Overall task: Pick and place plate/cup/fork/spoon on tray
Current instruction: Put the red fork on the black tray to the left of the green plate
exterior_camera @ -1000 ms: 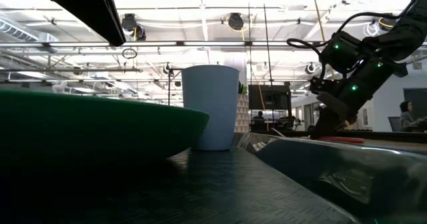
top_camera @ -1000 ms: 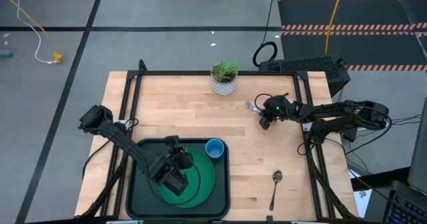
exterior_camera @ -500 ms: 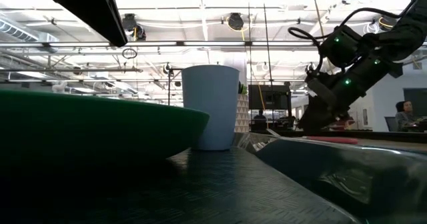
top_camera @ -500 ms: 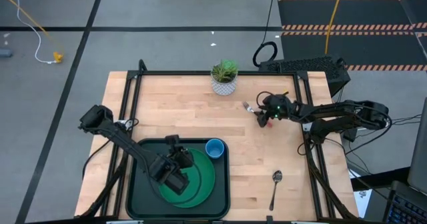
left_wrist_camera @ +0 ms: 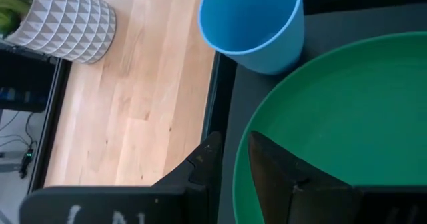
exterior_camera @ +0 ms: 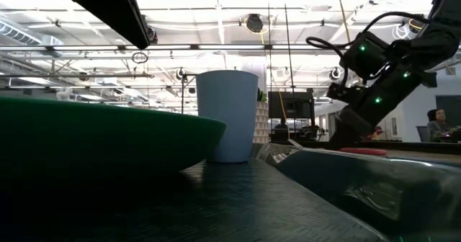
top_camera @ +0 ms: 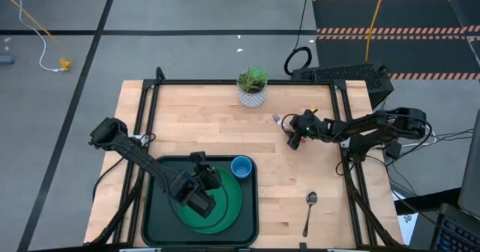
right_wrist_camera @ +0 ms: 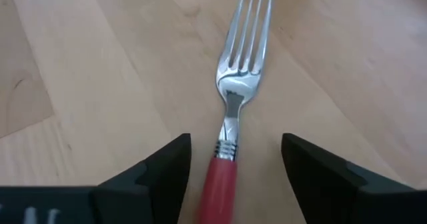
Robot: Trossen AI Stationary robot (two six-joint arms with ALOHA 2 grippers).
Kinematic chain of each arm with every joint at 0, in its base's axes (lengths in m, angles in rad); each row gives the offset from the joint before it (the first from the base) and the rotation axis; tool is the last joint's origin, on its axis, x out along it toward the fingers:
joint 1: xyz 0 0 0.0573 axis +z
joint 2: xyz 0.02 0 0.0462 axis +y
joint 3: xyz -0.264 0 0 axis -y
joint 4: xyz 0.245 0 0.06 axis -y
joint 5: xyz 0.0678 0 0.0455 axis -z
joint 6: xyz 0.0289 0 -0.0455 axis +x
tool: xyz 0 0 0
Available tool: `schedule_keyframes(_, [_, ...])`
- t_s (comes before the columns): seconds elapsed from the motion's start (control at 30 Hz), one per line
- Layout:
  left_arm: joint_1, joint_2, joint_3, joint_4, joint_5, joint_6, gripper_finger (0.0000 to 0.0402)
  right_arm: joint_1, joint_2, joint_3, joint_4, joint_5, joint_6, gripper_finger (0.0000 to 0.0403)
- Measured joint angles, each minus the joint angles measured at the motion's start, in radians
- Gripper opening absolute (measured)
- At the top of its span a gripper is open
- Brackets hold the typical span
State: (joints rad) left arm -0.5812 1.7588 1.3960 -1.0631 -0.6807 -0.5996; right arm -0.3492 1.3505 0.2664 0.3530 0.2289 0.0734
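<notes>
The right gripper [top_camera: 294,137] is low with fingers spread wide; the left gripper [top_camera: 201,199] hangs nearly closed

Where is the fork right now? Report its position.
The fork lies flat on the wooden table, right of the plant pot, its red handle between the right gripper's open jaws.

green plate [top_camera: 225,201] and upright blue cup [top_camera: 241,166] sit on the dark tray [top_camera: 161,214]; red-handled fork [right_wrist_camera: 237,104] and silver spoon [top_camera: 309,211] lie on the bench.
</notes>
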Motion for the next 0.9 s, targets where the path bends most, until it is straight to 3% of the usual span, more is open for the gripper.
schedule_keyframes(0.17, [0.001,0.0,0.0,0.012,0.0,0.02,0.0079,0.0,0.035,0.0,0.009,-0.016,-0.018,0.0183])
schedule_keyframes(0.5, [0.011,0.0,0.0,0.016,0.0,0.018,0.0079,-0.002,0.031,-0.001,0.052,-0.02,0.016,0.0024])
schedule_keyframes(0.9, [0.03,0.0,0.0,0.019,-0.012,-0.021,0.0079,0.007,-0.044,-0.005,0.154,-0.021,0.059,0.0026])
